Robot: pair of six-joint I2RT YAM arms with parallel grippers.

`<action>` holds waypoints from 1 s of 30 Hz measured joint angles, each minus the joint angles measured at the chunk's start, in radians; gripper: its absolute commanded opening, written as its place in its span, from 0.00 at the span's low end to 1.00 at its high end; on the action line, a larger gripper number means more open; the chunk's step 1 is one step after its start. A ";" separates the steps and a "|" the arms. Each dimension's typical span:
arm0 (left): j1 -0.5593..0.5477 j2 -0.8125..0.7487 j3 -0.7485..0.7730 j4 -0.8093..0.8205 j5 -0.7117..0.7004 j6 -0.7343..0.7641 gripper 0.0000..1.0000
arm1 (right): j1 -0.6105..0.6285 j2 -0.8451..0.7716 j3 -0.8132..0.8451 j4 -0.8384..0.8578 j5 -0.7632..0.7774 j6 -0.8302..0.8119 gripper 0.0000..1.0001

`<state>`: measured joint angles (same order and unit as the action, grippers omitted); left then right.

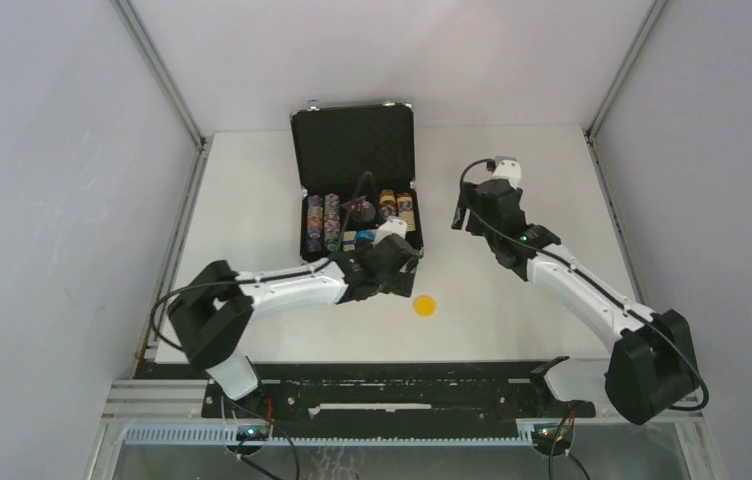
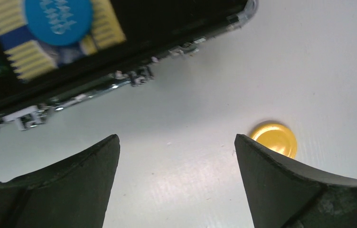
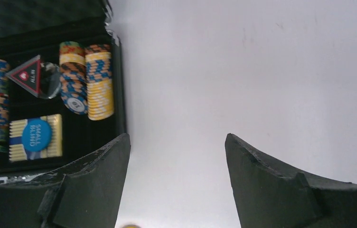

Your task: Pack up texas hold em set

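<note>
Left gripper (image 2: 176,142): hovering at the briefcase's (image 1: 352,150) 5 o'clock corner, jaws gaping wide, holding nothing.
Right gripper (image 3: 177,137): hanging at the briefcase's 3 o'clock, jaws spread wide, gripping nothing.
Briefcase: lying open on the table (image 1: 252,200), lid standing at 12 o'clock.
Inside: poker chips (image 3: 99,80) sitting in rows beside the triangular token (image 3: 27,75); blue disc (image 3: 36,135) resting on the card box (image 3: 57,137).
Yellow disc (image 1: 424,305): lying on the table at the briefcase's 5 o'clock.

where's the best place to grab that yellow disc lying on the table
Pinch the yellow disc across its rim, on opposite edges, coming straight down from above. It lies flat and thin on the table, so no side offers a face to clamp. The left tool, open and nearest, seems the likelier one.
</note>
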<state>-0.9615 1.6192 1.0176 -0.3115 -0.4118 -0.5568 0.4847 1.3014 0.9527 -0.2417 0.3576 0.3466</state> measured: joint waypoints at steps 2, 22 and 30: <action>-0.021 0.055 0.019 0.000 0.009 0.000 0.96 | -0.021 -0.042 -0.047 -0.005 -0.004 0.000 0.80; -0.119 0.268 0.206 -0.006 0.109 0.007 1.00 | -0.085 -0.166 -0.215 -0.008 -0.054 0.014 0.80; -0.173 0.300 0.206 -0.011 0.132 0.007 0.97 | -0.093 -0.166 -0.222 0.000 -0.080 0.014 0.80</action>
<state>-1.1347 1.9190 1.2232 -0.3229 -0.2802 -0.5495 0.3920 1.1351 0.7311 -0.2420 0.2779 0.3611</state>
